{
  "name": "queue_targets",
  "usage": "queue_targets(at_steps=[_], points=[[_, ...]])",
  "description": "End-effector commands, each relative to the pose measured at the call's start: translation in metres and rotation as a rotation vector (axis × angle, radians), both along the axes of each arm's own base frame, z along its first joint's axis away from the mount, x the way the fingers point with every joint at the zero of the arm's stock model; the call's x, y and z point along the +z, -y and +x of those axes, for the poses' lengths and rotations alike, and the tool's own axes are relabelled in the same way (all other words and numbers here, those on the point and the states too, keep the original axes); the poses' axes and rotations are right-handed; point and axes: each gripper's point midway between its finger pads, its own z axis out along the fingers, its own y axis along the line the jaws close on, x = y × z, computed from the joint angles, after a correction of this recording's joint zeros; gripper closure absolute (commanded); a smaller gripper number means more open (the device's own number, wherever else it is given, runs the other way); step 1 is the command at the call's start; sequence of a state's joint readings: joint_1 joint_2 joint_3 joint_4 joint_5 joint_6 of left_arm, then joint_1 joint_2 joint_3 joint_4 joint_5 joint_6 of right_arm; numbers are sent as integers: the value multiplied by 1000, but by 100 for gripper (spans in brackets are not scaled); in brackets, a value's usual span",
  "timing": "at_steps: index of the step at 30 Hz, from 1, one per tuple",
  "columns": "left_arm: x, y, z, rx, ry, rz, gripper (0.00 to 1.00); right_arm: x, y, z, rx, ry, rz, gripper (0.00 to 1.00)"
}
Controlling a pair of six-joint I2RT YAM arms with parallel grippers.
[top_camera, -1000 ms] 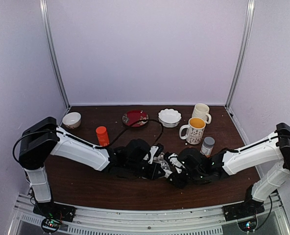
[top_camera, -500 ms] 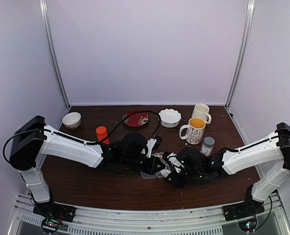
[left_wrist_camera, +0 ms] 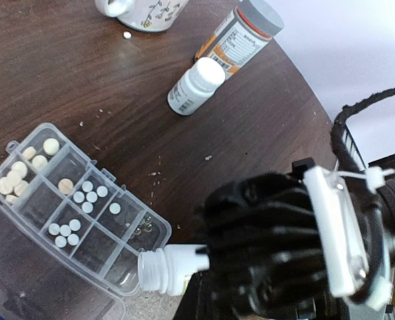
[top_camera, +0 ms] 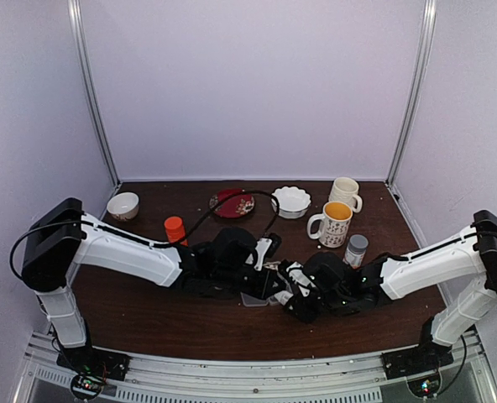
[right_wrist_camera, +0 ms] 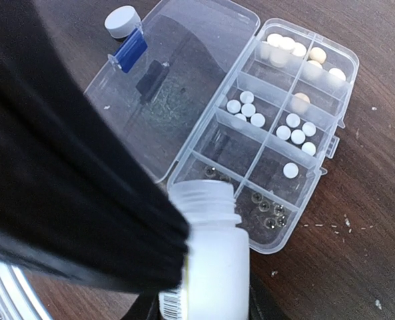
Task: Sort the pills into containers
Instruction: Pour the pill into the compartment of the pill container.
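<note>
L gripper [top_camera: 265, 284], fingers together, has risen off the pill box [right_wrist_camera: 227, 147], so R gripper [top_camera: 293, 300], clamped on open bottle [right_wrist_camera: 207, 260], can pour; pills [right_wrist_camera: 297, 137] sit in box cells.

1. Left arm [top_camera: 131, 252] stretches low toward the right, to mid-scene; left gripper [top_camera: 265, 254] jaws fully closed.
2. Right arm [top_camera: 425, 267] stretches low toward the left; right gripper [right_wrist_camera: 204, 273] clamps white bottle [right_wrist_camera: 207, 243].
3. Both grippers sit near each other at mid-scene.
</note>
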State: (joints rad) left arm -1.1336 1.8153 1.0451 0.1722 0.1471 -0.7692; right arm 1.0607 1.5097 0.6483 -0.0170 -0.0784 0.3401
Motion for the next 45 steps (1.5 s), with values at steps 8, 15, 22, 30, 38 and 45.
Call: queue_targets(at_steps=[8, 15, 22, 30, 38, 45], points=[[-30, 12, -5, -30, -59, 70, 100, -2, -5, -1, 14, -6, 4, 100], [15, 7, 5, 9, 28, 1, 100, -3, -4, -2, 13, -7, 2, 100], [41, -2, 13, 50, 87, -3, 100, -1, -4, -1, 14, -2, 6, 100], [36, -17, 14, 78, 91, 28, 100, 0, -8, 0, 17, 3, 27, 100], [4, 14, -2, -33, -15, 18, 100, 0, -9, 0, 18, 4, 25, 100], [-25, 16, -6, -37, -53, 49, 100, -1, -9, 0, 18, 1, 22, 100]])
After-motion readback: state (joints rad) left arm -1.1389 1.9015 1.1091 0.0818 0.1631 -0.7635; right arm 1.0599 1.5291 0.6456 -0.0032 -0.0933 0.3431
